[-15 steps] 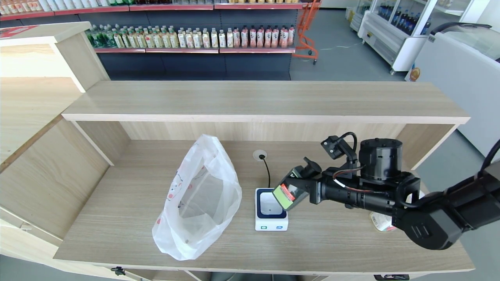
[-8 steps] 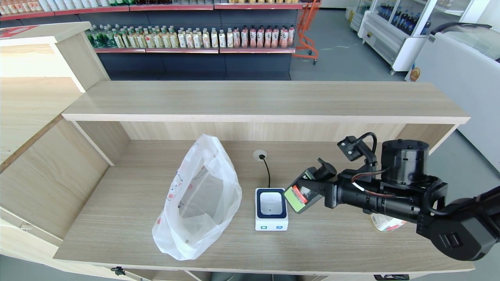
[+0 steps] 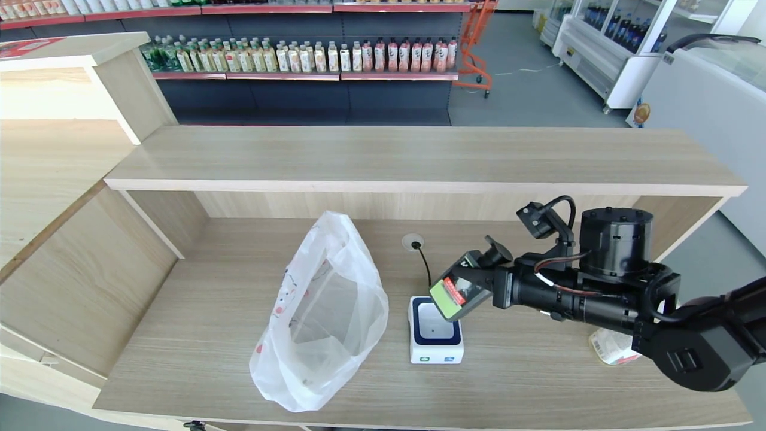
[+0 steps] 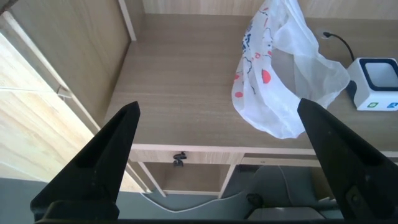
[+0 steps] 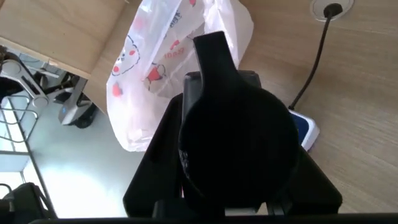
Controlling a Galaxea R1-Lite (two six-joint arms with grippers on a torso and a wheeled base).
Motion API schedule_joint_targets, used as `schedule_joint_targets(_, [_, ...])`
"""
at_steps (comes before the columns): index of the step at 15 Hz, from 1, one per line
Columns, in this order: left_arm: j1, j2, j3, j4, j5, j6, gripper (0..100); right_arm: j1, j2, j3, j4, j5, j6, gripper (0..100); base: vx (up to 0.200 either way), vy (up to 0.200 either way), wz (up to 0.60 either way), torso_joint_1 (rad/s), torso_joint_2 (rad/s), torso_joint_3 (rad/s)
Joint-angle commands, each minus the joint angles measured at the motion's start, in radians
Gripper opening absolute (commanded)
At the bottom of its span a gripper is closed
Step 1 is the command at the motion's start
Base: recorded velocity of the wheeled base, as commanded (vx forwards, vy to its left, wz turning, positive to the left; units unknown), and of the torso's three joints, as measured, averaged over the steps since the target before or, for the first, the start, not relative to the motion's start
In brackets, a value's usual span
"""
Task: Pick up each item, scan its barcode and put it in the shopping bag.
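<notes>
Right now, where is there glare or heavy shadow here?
Head view: pale reflection on the scanner window, beside the held item. Right wrist view: right gripper a black silhouette against the bright shopping bag. Left wrist view: left gripper dark against lit counter.

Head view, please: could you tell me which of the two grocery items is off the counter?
The green-and-red-labelled packet, clamped in the right tool just above the scanner. The other item lies on the counter under the right arm.
</notes>
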Motion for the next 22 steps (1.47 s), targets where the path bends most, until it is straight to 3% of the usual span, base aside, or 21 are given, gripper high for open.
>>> schedule_joint_targets(1, [0.000, 0.000, 0.000, 0.000, 0.000, 0.000, 100, 0.002, 0.022, -0.042, 0.009, -0.002, 0.017, 0, 0.000, 0.200, 0.00, 0.002, 0.00, 0.007])
schedule_joint_targets(4, [0.000, 0.000, 0.000, -0.002, 0.000, -0.001, 100, 0.003, 0.071, -0.114, 0.063, -0.018, 0.017, 0, 0.000, 0.000, 0.00, 0.000, 0.00, 0.000])
schedule_joint_targets(8, [0.000, 0.000, 0.000, -0.002, 0.000, -0.001, 100, 0.028, 0.208, -0.226, 0.068, -0.121, 0.017, 0, 0.000, 0.000, 0.00, 0.000, 0.00, 0.000])
schedule_joint_targets(12, [0.000, 0.000, 0.000, -0.002, 0.000, -0.001, 100, 0.137, 0.352, -0.342, 0.112, -0.127, 0.011, 0, 0.000, 0.000, 0.00, 0.000, 0.00, 0.000])
schedule_joint_targets(22, [0.000, 0.000, 0.000, -0.002, 0.000, -0.001, 100, 0.219, 0.596, -0.511, 0.043, -0.128, -0.261, 0, 0.000, 0.000, 0.00, 0.000, 0.00, 0.000])
